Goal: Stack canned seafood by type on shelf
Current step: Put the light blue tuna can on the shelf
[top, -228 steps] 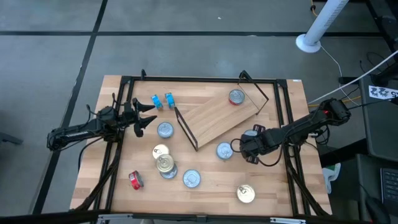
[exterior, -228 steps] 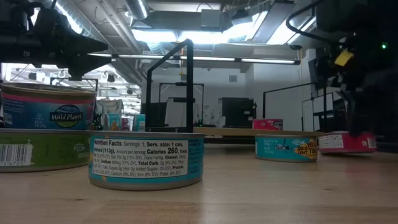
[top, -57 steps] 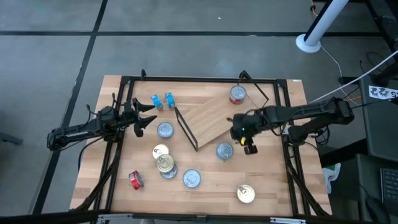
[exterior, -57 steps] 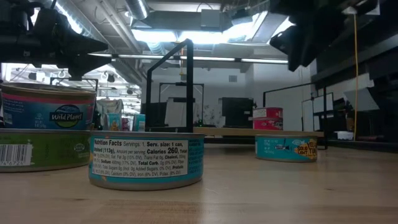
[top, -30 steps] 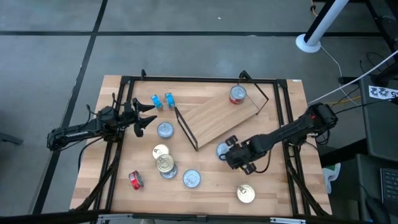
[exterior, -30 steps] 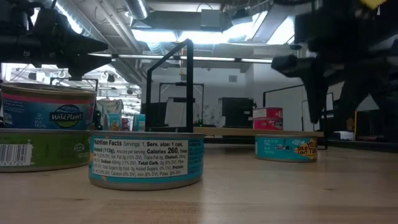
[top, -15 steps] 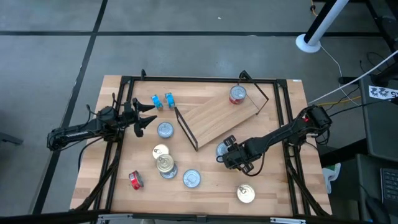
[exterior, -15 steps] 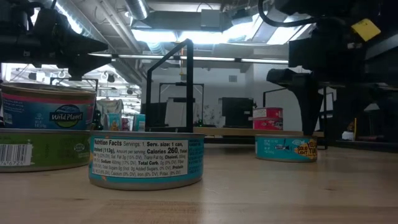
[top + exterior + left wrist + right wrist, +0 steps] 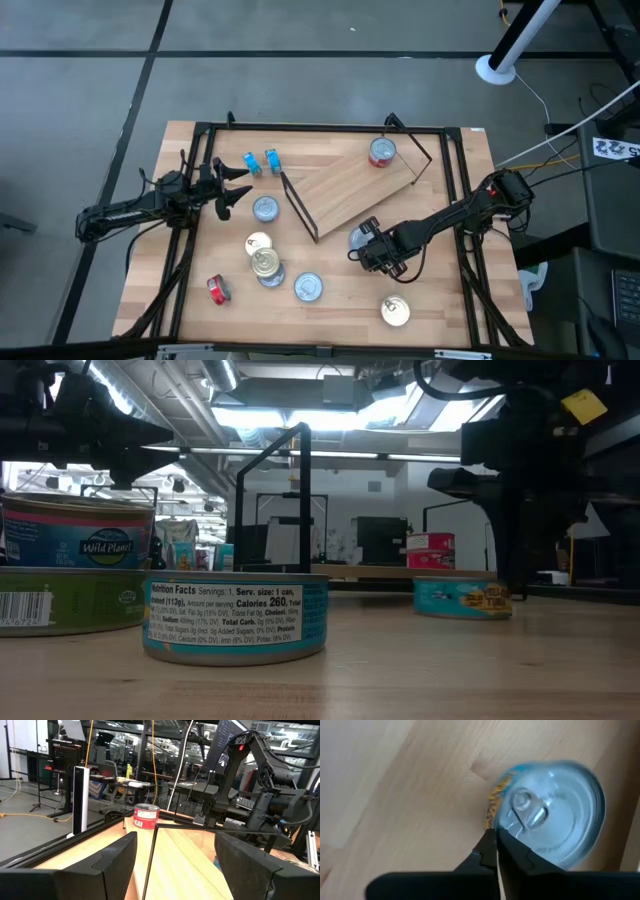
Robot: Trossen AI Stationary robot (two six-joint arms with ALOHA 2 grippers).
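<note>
The shelf [image 9: 350, 185], a light-wood board with black wire frames at its ends, lies askew on the table's far middle. Two stacked red tins stand on its far right corner. A blue tin [image 9: 358, 238] [image 9: 550, 815] [image 9: 462, 598] rests flat on the table just near the shelf. My right gripper [image 9: 371, 250] [image 9: 496, 837] is shut at this tin's edge. My left gripper [image 9: 228, 188] [image 9: 175, 865] hovers open at the table's left, pointing at the shelf. Several more tins lie on the near left of the table. My right gripper meets the blue tin at its lid's rim [image 9: 507, 826] with the tips of its shut fingers [image 9: 515, 851]. The fingers point down from above, slanting in from the table's right. The tin stays flat on the table, its pull-tab lid up.
Left of the shelf stand a silver-lidded tin [image 9: 265, 208], a gold one [image 9: 258, 243], a short stack [image 9: 266, 266] and a blue one [image 9: 308, 288]. A red tin [image 9: 217, 290] lies on its side, a gold tin [image 9: 395, 312] sits near right, and two small blue ones [image 9: 260, 162] sit far left.
My right gripper has moved a little toward the table's left and come down beside the blue tin near the shelf. In the low view the tin has shifted slightly. The left arm has kept still.
</note>
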